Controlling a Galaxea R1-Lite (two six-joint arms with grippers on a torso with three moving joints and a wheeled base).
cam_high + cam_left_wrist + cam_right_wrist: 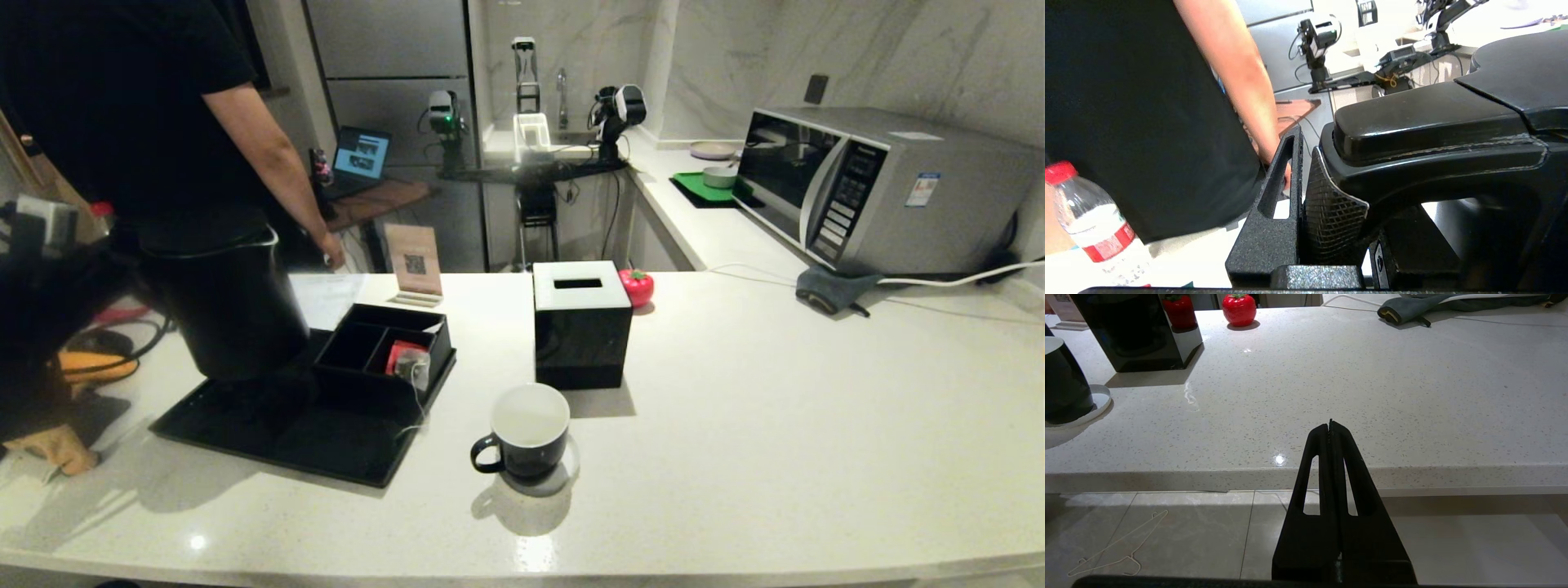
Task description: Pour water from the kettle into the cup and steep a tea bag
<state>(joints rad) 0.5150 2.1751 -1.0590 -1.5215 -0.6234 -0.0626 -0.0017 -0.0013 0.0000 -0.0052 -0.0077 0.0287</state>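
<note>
The tall black kettle is held up over the back left of the black tray. Its loop handle fills the left wrist view, and my left gripper is shut on it, one mesh pad pressed against the handle. The black cup sits on a pale coaster near the counter's front; its white inside looks faintly tinted, and I cannot tell the water level. The tea bag leans in the black compartment box, its string trailing over the tray. My right gripper is shut and empty, low off the counter's front edge, right of the cup.
A black cube tissue box stands behind the cup with a red tomato-shaped item beside it. A red packet lies by the tea bag. A person stands at the back left. A microwave and grey cloth are at the right.
</note>
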